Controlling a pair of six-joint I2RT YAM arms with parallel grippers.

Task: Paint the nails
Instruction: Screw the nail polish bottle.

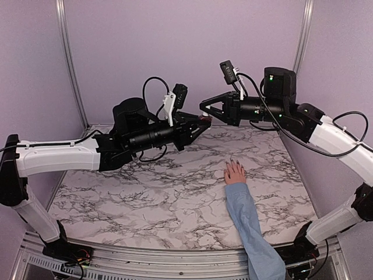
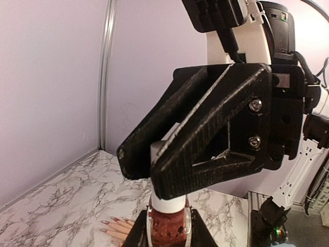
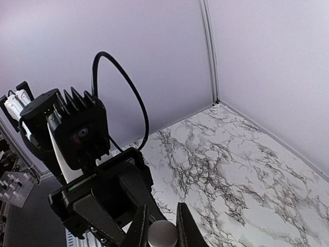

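Observation:
A pinkish hand [image 1: 235, 173] with a light-blue sleeve [image 1: 252, 224] lies flat on the marble table [image 1: 145, 198], right of centre. Its nails [image 1: 231, 160] look small and dark; in the left wrist view the nails [image 2: 109, 222] show pointed and reddish. Above the table's back, my left gripper [image 1: 201, 121] is shut on a dark-red polish bottle [image 2: 169, 229]. My right gripper [image 1: 204, 107] meets it from the right, shut on the bottle's white cap [image 3: 163, 234], whose side also shows as a white cap [image 2: 169, 205] between the two grippers. Both grippers hang well above the hand.
Purple walls with metal corner posts [image 1: 69, 58] close in the table at the back and sides. The left arm [image 1: 58, 157] stretches across the left half of the table; the right arm [image 1: 332, 137] comes in along the right wall.

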